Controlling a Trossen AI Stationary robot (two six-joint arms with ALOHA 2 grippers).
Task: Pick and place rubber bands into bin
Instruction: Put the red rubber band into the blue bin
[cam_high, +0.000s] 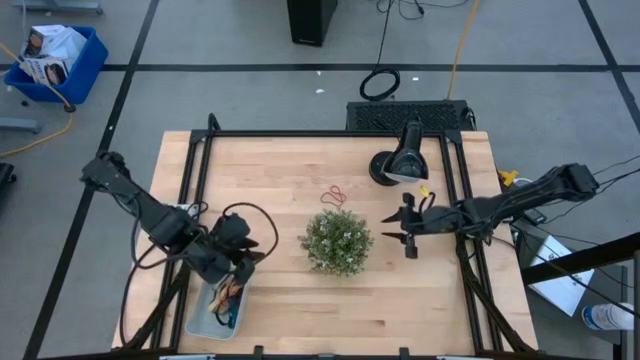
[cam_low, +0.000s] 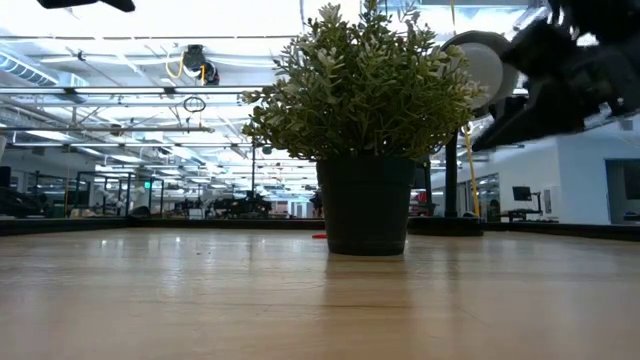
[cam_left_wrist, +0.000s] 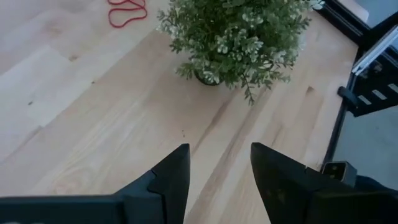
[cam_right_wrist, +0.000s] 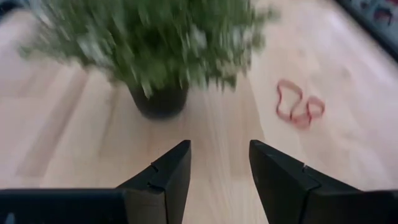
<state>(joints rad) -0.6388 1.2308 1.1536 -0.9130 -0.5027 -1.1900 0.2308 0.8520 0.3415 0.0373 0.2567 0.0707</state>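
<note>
Red rubber bands (cam_high: 335, 194) lie on the wooden table just behind the potted plant (cam_high: 335, 240); they also show in the left wrist view (cam_left_wrist: 127, 11) and the right wrist view (cam_right_wrist: 297, 106). The pale blue bin (cam_high: 196, 322) sits at the near left with several bands (cam_high: 228, 298) inside. My left gripper (cam_high: 250, 258) hovers above the bin's far end, open and empty (cam_left_wrist: 217, 149), pointing toward the plant. My right gripper (cam_high: 392, 227) hovers right of the plant, open and empty (cam_right_wrist: 219, 146).
The plant (cam_low: 360, 120) stands mid-table between both grippers. A black round-based lamp-like object (cam_high: 400, 160) stands at the far right. Black frame rails (cam_high: 200, 180) run along the table's left and right sides. Bare wood lies near the front edge.
</note>
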